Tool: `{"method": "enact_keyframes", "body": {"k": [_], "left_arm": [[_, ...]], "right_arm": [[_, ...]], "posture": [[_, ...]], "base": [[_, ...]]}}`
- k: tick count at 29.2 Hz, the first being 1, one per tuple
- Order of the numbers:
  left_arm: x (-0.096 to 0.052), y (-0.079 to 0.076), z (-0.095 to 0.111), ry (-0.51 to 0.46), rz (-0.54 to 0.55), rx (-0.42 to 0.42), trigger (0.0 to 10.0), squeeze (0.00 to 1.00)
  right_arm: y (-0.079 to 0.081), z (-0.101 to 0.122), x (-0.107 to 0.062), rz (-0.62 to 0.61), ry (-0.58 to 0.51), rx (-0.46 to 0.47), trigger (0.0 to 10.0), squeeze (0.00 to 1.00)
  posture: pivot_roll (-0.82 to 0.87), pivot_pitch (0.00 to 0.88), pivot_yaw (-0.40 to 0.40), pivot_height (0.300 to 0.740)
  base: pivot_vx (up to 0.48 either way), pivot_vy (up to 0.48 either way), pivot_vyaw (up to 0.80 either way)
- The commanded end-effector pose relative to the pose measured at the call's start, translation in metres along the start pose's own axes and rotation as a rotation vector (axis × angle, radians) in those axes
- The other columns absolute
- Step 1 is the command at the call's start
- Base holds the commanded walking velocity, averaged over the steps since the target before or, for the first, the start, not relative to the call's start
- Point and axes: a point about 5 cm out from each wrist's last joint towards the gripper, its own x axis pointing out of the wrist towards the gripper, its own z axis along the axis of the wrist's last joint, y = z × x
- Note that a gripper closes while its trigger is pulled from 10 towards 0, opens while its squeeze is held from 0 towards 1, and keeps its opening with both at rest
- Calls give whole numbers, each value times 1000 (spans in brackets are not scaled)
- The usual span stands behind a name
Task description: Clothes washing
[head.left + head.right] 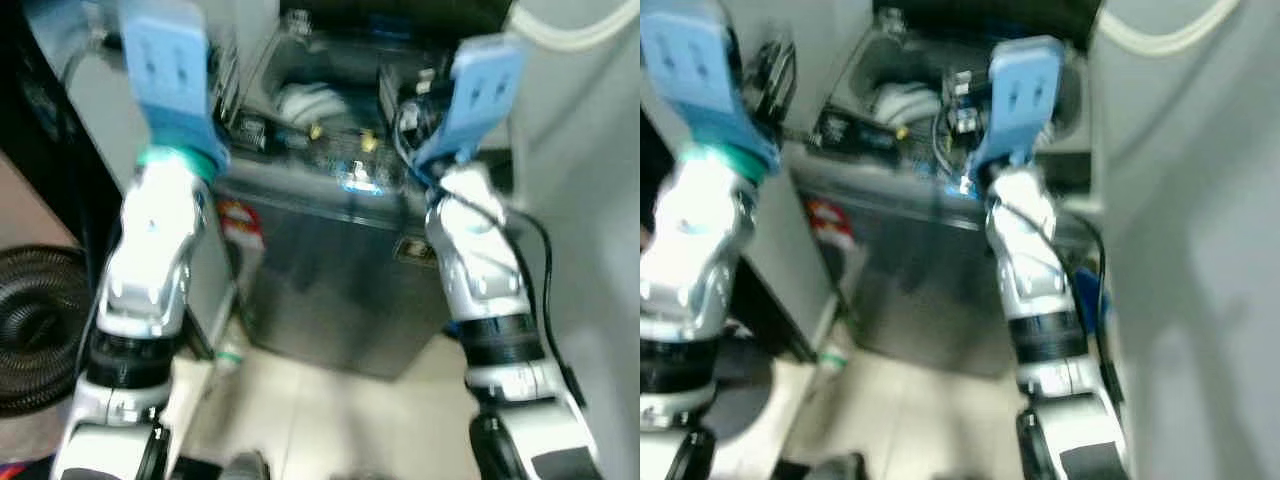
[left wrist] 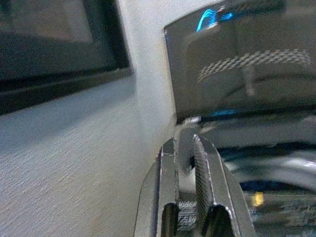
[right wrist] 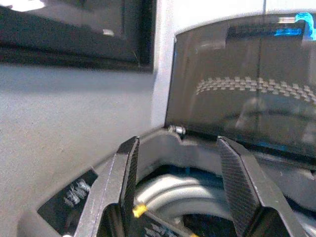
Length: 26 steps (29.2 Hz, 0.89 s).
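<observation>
The right gripper [image 3: 180, 190] is held with its two long black fingers [image 3: 242, 182] spread well apart and nothing between them. Just beyond the fingertips, the rim of a grey top-loading washing machine [image 1: 340, 290] is seen, with its tinted dark lid [image 3: 247, 84] raised upright behind the opening; the lid's long edge runs across the machine, and the hinge [image 3: 177, 130] lies just past the tips. Below the fingers, the round silver drum [image 3: 168, 195] is seen, opening upward. The right arm's blue wrist block [image 1: 478, 92] is raised over the machine's near right corner.

The left gripper [image 2: 185, 182] is held with its fingers [image 2: 205, 173] close together, only a narrow slit left between them and nothing grasped. Ahead of its tips, the same raised lid and a white textured wall [image 2: 74, 163] are seen, with a dark-framed window [image 2: 59, 44] beside the lid. The left arm's blue wrist block [image 1: 170, 70] is raised beside the machine's left edge.

Inside the tub, between the two wrists, the shiny curved wall of the silver drum is seen, blurred. Near the left arm, a black ribbed round object [image 1: 35, 320] is seen.
</observation>
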Motion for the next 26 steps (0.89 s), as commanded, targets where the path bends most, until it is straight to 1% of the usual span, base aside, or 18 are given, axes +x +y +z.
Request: {"method": "enact_keyframes", "body": {"k": [1, 26], "left_arm": [[-1, -1, 0, -1, -13, 21, 10000, 0], [-2, -4, -4, 8, -22, 38, 10000, 0]], "right_arm": [[-1, 2, 1, -4, -9, 4, 10000, 0], [0, 0, 1, 12, -4, 9, 10000, 0]], "posture": [[28, 43, 27, 740], [28, 31, 28, 740]], "base": [[0, 0, 800], [0, 0, 799]]}}
